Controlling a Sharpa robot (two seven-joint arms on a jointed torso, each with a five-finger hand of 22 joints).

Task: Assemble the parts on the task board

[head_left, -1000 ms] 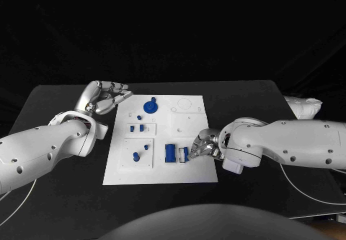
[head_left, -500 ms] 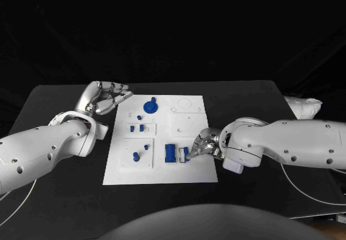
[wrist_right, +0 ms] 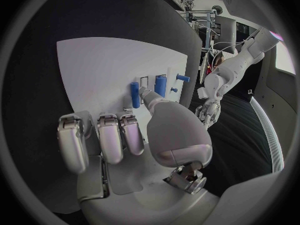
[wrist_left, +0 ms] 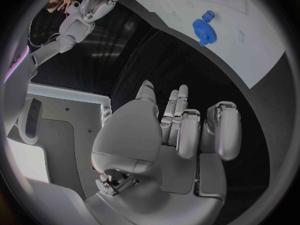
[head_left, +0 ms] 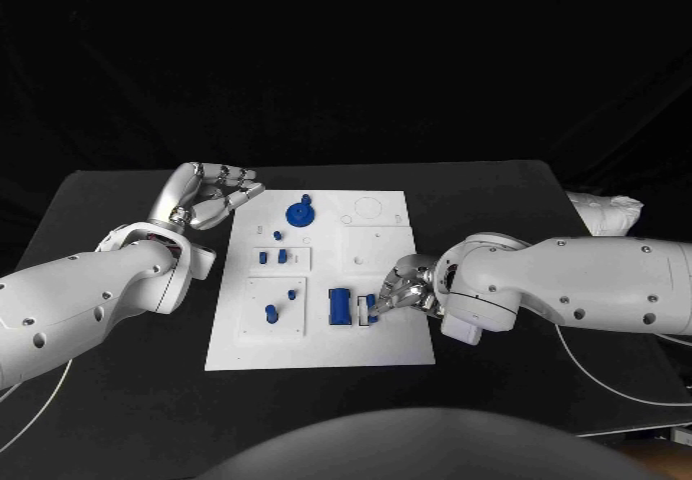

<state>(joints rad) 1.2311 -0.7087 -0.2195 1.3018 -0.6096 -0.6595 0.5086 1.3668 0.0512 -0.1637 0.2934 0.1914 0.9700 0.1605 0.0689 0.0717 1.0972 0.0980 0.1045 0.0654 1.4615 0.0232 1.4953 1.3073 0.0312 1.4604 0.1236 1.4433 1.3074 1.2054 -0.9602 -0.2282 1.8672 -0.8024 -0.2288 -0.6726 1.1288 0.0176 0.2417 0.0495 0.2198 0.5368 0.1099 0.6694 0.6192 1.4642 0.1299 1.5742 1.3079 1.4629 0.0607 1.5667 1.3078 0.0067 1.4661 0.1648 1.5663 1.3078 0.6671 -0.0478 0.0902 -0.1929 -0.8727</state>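
The black table (head_left: 130, 390) fills the middle of the head view, and the white task board (head_left: 389, 345) lies in the centre of it, a little left of the middle of the frame.

The right arm (head_left: 577, 285) enters from the right edge of the frame. Its right hand (head_left: 401, 292) is over the right part of the board, in the lower half. The fingers are curled in, and the fingertips (head_left: 378, 305) come down just beside a small blue block (head_left: 369, 306). I cannot tell if they really grip this block or only touch it. In the right wrist view the thumb of this hand points to a long blue piece (wrist_right: 135, 94) on the board.

The left arm (head_left: 87, 300) enters from the left edge. Its left hand (head_left: 214, 195) is at the upper left of the board, beside the top left corner and over the table. The fingers are bent inward and nothing is in them; the left wrist view shows the same.

On the board, a tall blue block (head_left: 340, 306) stands left of the small block. A blue gear (head_left: 302, 212) is near the top edge. Two small blue pieces (head_left: 273, 257) are in the middle left. Two more blue pieces (head_left: 280, 306) lie in the lower left of the board.
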